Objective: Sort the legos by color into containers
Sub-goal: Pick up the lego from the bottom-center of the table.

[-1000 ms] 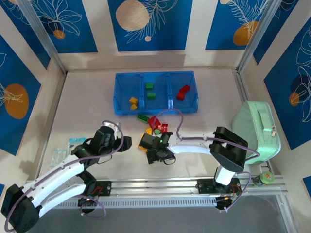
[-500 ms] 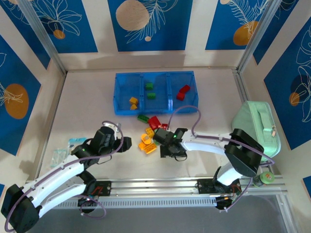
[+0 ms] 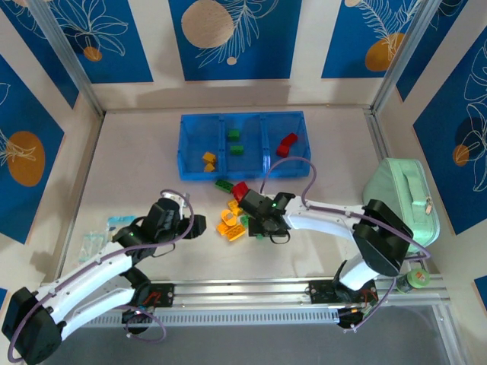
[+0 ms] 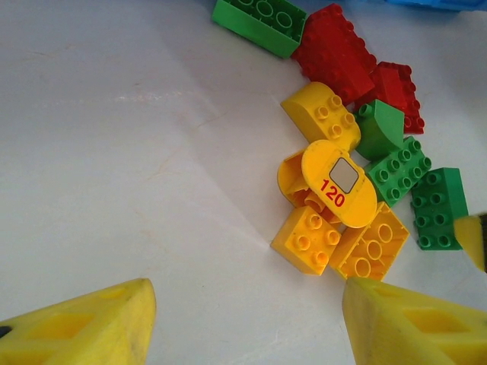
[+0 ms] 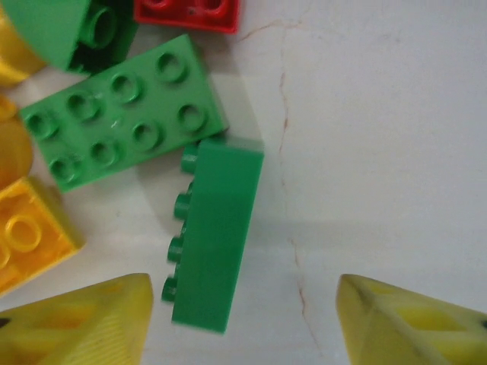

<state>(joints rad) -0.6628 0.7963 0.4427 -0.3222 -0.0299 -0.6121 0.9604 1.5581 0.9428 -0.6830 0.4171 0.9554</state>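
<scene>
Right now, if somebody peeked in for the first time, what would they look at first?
Probably the bright heap of legos in red, green and yellow in the middle of the table, with the right gripper open over its edge. Behind it sits the blue tray, a few bricks already sorted by color. Up close, a round yellow piece marked 120 stands out.

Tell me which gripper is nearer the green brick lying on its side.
Right. The right gripper is directly above the green brick; the left gripper sits left of the pile.
</scene>
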